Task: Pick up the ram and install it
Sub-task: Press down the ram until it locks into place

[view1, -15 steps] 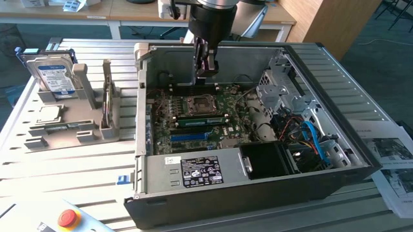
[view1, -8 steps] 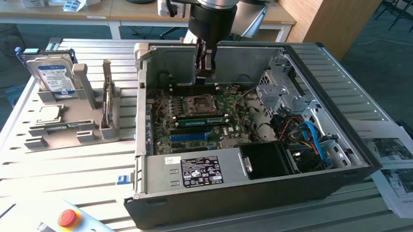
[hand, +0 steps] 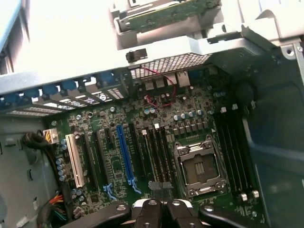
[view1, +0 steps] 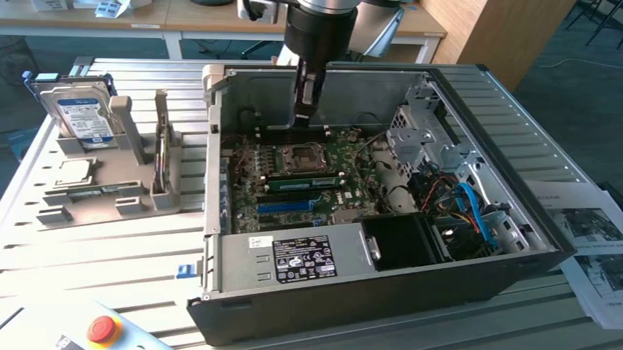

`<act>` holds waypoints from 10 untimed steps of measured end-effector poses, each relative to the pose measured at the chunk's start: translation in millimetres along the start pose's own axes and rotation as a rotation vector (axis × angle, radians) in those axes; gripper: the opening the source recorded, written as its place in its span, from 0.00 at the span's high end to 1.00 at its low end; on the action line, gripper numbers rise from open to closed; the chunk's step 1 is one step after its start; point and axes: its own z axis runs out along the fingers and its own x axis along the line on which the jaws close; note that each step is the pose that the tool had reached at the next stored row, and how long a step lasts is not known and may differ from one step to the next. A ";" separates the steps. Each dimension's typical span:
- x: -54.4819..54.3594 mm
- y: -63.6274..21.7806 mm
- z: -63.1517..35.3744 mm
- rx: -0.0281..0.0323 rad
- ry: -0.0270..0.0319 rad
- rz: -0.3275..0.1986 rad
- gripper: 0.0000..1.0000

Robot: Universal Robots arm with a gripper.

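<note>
An open computer case [view1: 389,292] is lying on a slatted metal table [view1: 107,248], its motherboard [view1: 292,182] facing up. The robot arm is reaching down into the case, and its gripper [view1: 303,117] is hovering over the board near the empty CPU socket [view1: 295,154]. In the wrist view the gripper [hand: 164,209] is showing its fingers [hand: 151,211] pressed together, pinching nothing that can be made out. A green ram [view1: 306,181] is standing on its long edge in a slot just below the socket, its long axis running from the exterior view's left to its right, parallel to a blue slot [view1: 287,206] nearer the power supply [view1: 292,259]. Outside the case, on the exterior view's left, a grey holder [view1: 107,197] is carrying a hard drive [view1: 83,113] standing upright and a square chip [view1: 73,171] lying flat.
</note>
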 end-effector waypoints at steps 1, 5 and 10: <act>0.0 0.0 0.0 0.0005 -0.0009 0.018 0.90; 0.0 0.0 0.0 0.0027 -0.0046 0.090 0.90; 0.0 0.0 0.0 0.0055 -0.0092 0.181 0.90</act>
